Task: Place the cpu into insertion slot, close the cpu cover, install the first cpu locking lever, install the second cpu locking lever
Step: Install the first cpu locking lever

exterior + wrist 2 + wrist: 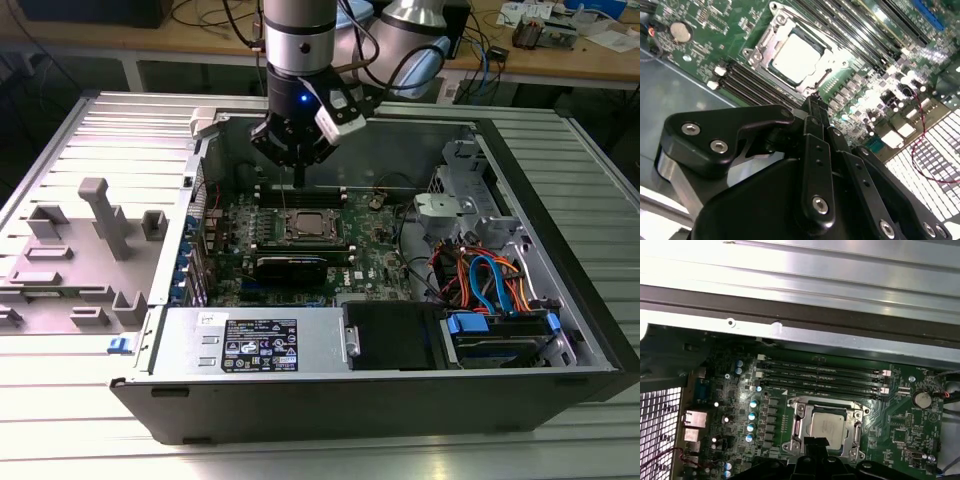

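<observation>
Exterior view: the robot arm hangs over an open computer case [565, 215] lying on a ribbed metal table [90, 445]. Its gripper [297, 180] is poised above the green circuit board [378, 258], at twelve o'clock from the insertion slot [322, 240]. The fingers [816, 150] are drawn together in the second wrist view, with no gap and nothing held between them. Their tip hangs over the edge of the slot, near it, though contact cannot be made out.

The cpu [795, 57] sits inside the slot, its silver-grey top facing up and level. The cpu cover [760, 49] lies flat around it, framing the chip through its cut-out middle. How the locking levers stand cannot be told.

In the exterior view, the long black memory slots [300, 192] run across the board at twelve o'clock from the slot, and a black card [290, 268] lies at six o'clock. Orange and blue cables [488, 278] bunch at four o'clock, and a grey power supply [255, 340] fills the case's six o'clock side. A round coin battery [922, 399] shows on the board in both wrist views, well apart from the chip. Grey plastic fixtures [100, 215] stand on the table at nine o'clock from the case.
</observation>
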`<state>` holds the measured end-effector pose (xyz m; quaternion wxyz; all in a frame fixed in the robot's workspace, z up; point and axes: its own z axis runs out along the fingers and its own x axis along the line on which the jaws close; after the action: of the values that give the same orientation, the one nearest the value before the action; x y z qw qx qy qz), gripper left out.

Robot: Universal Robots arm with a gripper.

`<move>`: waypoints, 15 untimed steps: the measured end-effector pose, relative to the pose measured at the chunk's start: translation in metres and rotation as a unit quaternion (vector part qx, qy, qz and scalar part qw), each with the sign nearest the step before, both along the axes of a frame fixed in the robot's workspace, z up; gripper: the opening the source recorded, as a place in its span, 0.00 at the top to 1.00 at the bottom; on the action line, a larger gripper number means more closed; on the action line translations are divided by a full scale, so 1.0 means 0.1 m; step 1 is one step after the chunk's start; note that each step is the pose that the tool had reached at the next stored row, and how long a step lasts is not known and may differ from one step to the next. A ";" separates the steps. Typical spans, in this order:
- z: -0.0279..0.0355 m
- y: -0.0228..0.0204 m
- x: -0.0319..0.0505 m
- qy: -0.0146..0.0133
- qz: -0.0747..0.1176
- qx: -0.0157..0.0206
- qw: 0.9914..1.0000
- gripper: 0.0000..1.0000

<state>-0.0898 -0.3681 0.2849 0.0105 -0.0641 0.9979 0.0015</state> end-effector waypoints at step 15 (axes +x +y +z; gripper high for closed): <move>-0.039 0.003 -0.300 0.000 -0.014 0.001 1.000 0.89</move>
<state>-0.1198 -0.3678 0.2811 0.0109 -0.0498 0.9987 0.0023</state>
